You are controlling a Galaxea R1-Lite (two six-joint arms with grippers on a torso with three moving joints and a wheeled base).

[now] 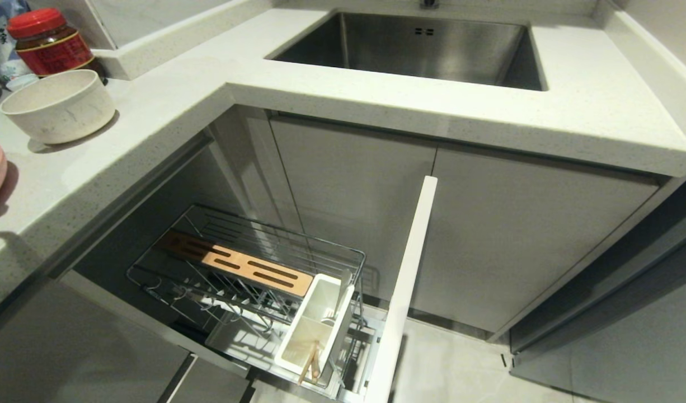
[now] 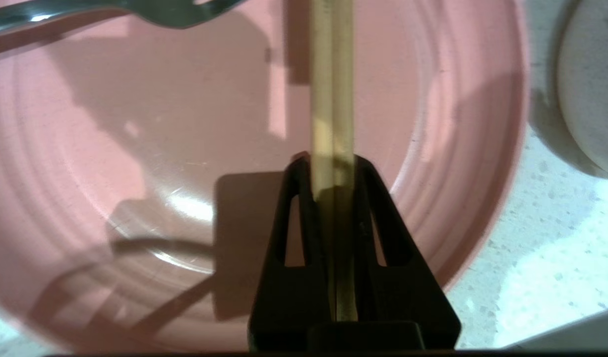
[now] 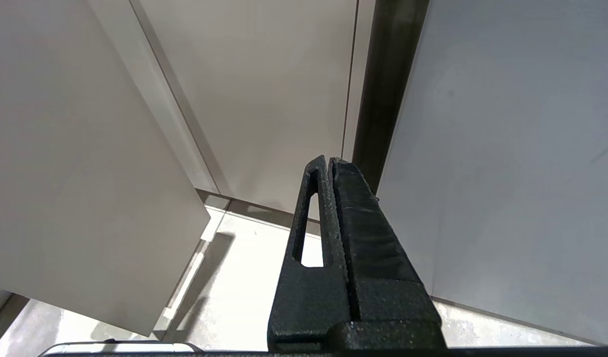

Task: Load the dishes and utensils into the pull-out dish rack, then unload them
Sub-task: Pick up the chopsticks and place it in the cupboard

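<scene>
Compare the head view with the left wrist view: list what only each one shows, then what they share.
Only the head view shows the pulled-out chrome wire dish rack, its white rectangular utensil cups with wooden sticks in one cup, the steel sink and a red-lidded jar.

Only the left wrist view shows the left gripper shut on the light wooden chopsticks above the plate, and the slim silver fork lying across the plate's rim.

Both show the pale-pink round plate, the off-white round bowl and the speckled counter.
</scene>
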